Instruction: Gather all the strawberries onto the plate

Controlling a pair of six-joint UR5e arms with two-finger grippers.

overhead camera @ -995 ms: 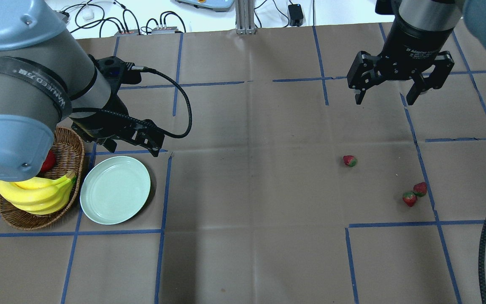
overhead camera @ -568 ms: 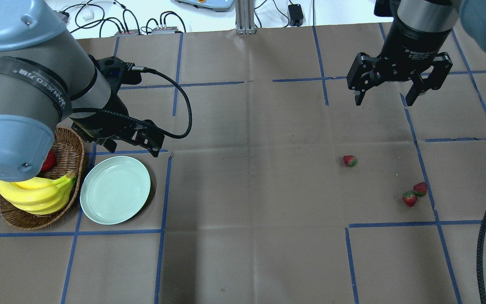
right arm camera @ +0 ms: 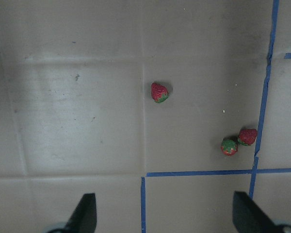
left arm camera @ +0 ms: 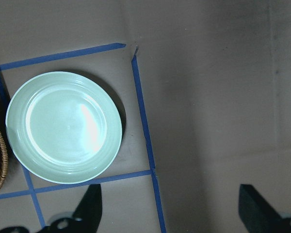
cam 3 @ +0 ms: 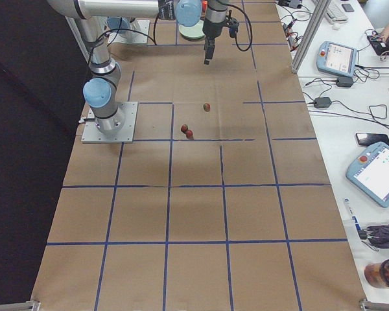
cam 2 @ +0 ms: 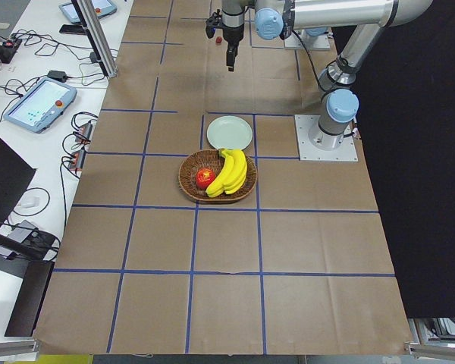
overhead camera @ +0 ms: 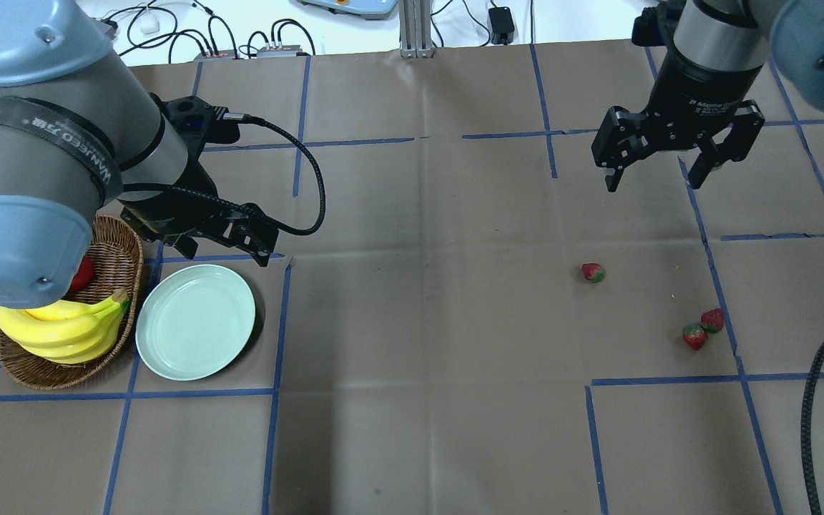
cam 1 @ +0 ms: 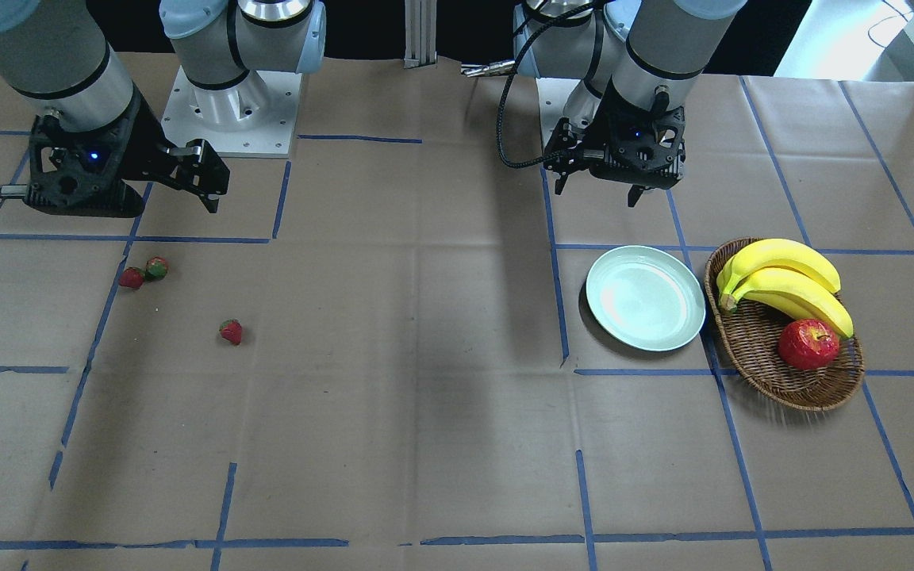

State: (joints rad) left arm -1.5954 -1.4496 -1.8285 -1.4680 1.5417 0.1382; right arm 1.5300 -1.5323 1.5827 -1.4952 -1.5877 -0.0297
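Left gripper [overhead camera: 226,257] hangs beside your plate [overhead camera: 195,322], right gripper [overhead camera: 654,186] near the 3 strawberries [overhead camera: 593,272] on the table [overhead camera: 419,322], well apart from it — fingers [left arm camera: 89,208] on both spread wide. Apple [overhead camera: 83,274] mostly hidden behind L arm [overhead camera: 47,157] overhead.

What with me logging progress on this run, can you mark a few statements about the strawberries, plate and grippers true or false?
The plate is empty. True.
All three strawberries lie on the table. True.
The right gripper holds a strawberry. False: its fingers are open and empty.
The apple sits on the plate. False: it lies in the basket beside the bananas.
Two strawberries lie close together, one apart. True.
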